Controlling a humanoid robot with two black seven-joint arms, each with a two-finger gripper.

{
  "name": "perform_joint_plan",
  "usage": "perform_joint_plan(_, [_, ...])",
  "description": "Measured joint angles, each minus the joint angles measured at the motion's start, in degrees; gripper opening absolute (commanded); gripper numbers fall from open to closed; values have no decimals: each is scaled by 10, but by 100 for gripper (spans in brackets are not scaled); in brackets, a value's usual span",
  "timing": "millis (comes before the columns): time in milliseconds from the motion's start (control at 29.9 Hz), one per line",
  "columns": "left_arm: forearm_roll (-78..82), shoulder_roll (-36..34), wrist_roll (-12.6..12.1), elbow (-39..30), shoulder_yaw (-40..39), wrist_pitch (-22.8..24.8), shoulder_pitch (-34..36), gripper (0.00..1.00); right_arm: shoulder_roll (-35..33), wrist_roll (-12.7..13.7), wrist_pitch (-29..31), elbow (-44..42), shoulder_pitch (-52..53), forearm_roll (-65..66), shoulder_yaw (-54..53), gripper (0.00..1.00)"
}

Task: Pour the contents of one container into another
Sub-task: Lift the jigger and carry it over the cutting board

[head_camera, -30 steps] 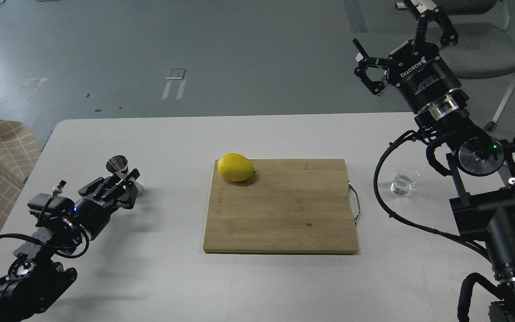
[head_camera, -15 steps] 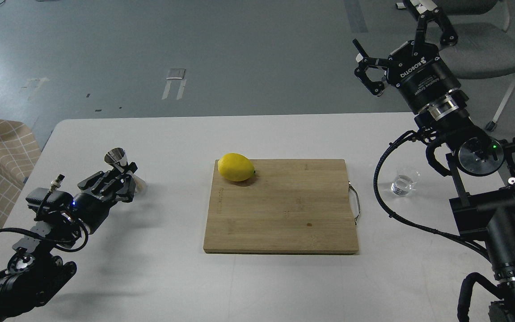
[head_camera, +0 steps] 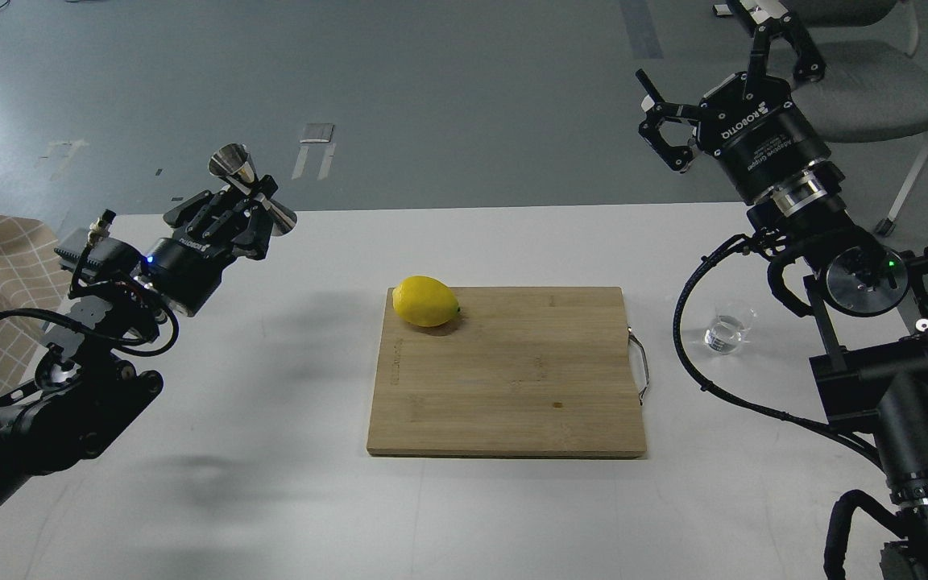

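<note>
Head view shows one steel jigger (head_camera: 252, 189), one glass tumbler (head_camera: 729, 326), one lemon (head_camera: 425, 301), one cutting board (head_camera: 507, 371), all on or over a white table (head_camera: 311, 499). At ten o'clock the left gripper (head_camera: 248, 211) clamps the jigger at its narrow waist, tilted, clear of the tabletop; it is shiny and hourglass-shaped. At three o'clock the clear, short tumbler stands on the table beside the board's handle. At two o'clock the right gripper (head_camera: 722, 60) hangs high with fingers spread, empty.
</note>
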State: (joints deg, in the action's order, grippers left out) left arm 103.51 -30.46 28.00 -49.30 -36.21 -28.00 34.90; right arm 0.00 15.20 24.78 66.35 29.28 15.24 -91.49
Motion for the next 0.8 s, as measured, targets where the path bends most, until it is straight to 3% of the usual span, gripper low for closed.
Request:
perform_joint_plan(334, [30, 1, 0, -108, 37, 0, 44, 1, 0, 0, 0, 4, -1, 0, -2, 100])
perform_joint_plan(802, [67, 24, 0, -142, 111, 0, 80, 1, 0, -2, 0, 4, 2, -1, -15, 100])
